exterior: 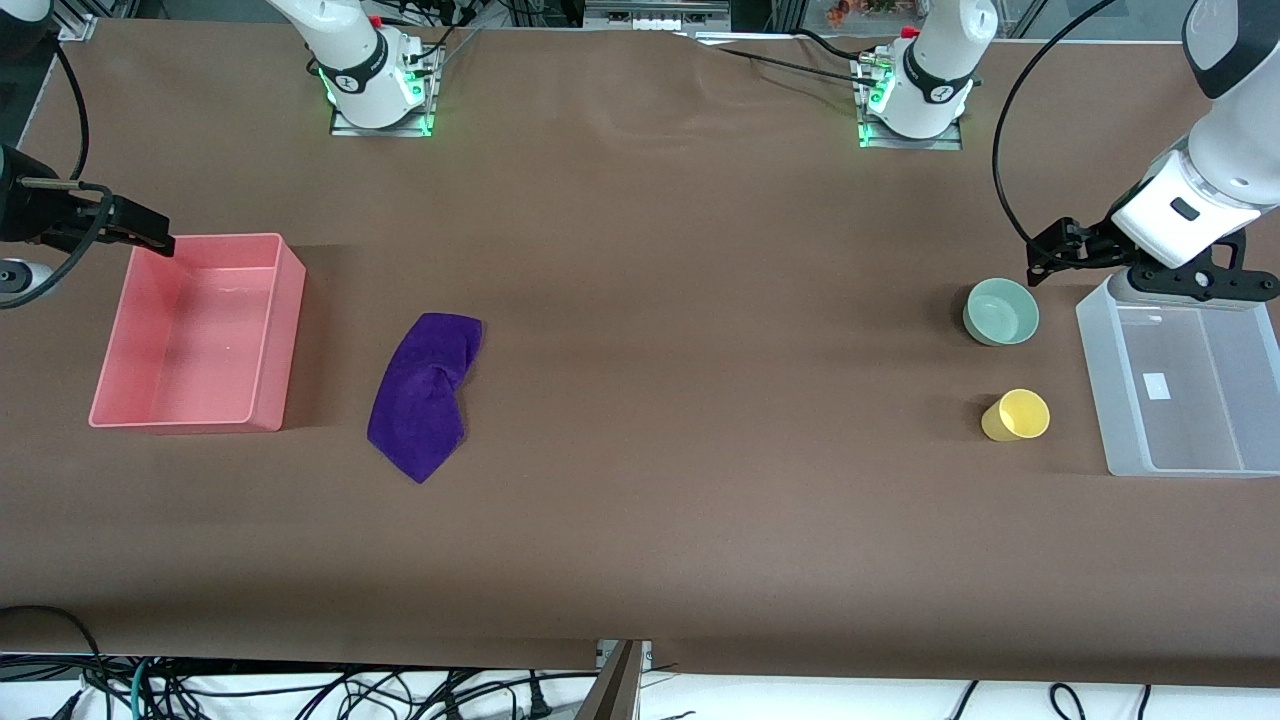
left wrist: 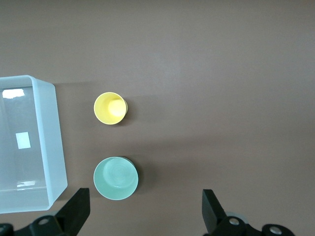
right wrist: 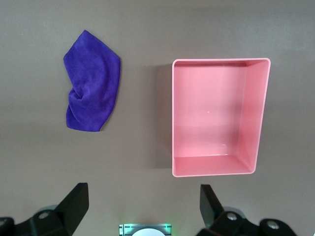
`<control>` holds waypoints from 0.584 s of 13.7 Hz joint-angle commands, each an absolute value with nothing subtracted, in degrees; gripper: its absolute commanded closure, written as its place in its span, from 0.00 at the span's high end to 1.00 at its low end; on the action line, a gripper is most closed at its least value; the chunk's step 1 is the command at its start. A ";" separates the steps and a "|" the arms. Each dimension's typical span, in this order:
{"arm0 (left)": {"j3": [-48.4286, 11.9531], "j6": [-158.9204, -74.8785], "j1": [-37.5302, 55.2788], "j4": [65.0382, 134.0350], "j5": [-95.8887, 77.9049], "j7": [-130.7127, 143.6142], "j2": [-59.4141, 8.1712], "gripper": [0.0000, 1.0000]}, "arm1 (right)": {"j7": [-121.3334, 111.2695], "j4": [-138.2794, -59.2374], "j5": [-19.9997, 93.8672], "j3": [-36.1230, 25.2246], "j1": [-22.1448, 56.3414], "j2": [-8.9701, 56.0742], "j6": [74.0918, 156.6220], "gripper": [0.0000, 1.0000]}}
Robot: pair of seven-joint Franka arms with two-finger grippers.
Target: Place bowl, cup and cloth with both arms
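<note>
Beneath left claw (exterior: 1042,258), bowl (exterior: 1001,311)

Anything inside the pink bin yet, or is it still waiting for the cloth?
The pink bin holds nothing: its whole floor shows bare in the right wrist view. The cloth lies crumpled on the table beside it, toward the left arm's end. Whatever is under the cloth is covered.

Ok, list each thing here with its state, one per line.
Bowl: upright, empty, on the table.
Cup: upright, empty, nearer the camera than the bowl.
Cloth: crumpled, lying flat.
Pink bin: empty.
Clear bin: empty.
Left pincer: open, above the bowl.
Right pincer: open, holding nothing.
</note>
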State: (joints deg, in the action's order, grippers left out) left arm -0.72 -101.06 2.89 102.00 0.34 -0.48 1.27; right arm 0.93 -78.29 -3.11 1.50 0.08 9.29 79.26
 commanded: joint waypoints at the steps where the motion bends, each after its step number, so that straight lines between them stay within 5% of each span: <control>1: -0.09 -100.64 3.52 101.87 -0.88 -1.41 1.49 1.00 | 0.09 -77.17 -3.25 1.58 -0.17 9.67 79.01 1.00; 8: -0.18 -96.15 4.22 100.90 -0.79 -1.67 1.14 1.00 | 0.17 -77.08 -3.25 1.67 -0.09 9.84 79.01 1.00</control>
